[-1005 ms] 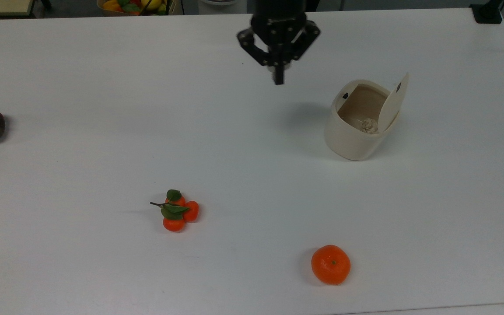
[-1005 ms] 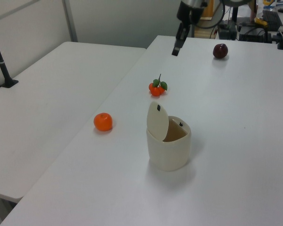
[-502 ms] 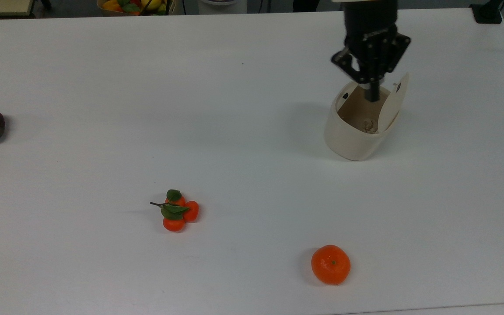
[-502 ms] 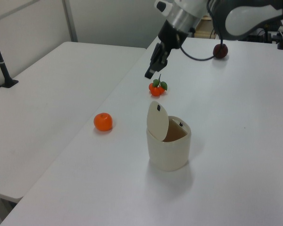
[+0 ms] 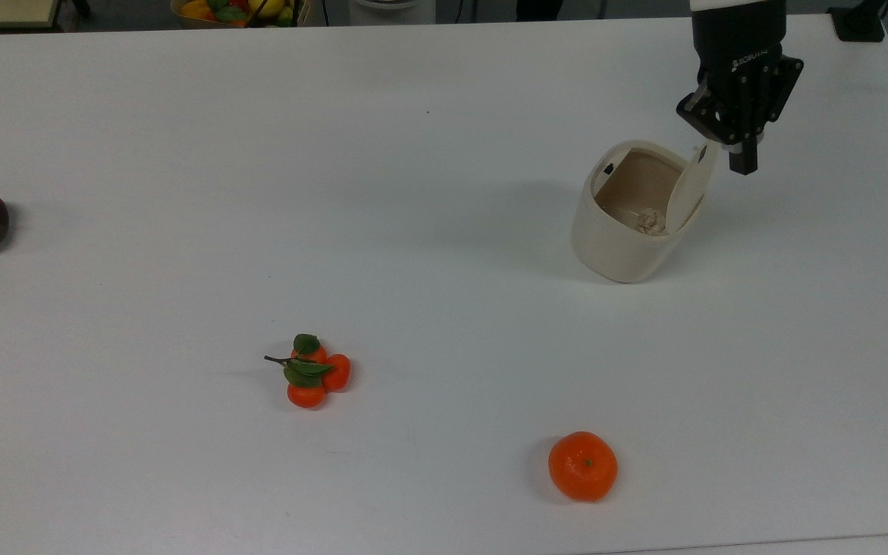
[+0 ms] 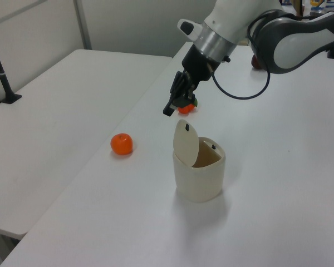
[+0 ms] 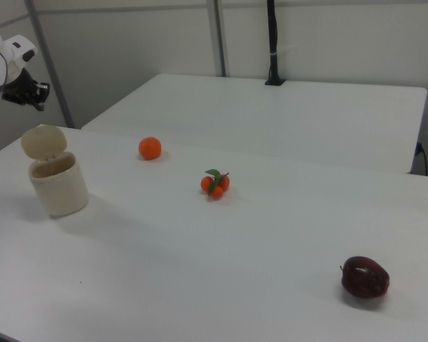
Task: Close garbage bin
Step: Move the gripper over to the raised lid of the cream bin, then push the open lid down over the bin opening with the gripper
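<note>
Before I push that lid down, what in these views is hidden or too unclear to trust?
- Garbage bin hinge: covered by the raised lid in the top view, and too small to make out in the left view.
- Pale lump inside the bin: too small to identify.
- Tool to lid gap: no view settles contact.
- Arm behind the tool in the right view: cut off by the right view's left edge.

The garbage bin's (image 5: 621,231) raised lid (image 5: 692,187) stood just beside the pincer (image 5: 742,160) — bare white surface (image 5: 444,254) lay all around, with the orange and the tomatoes well apart.
</note>
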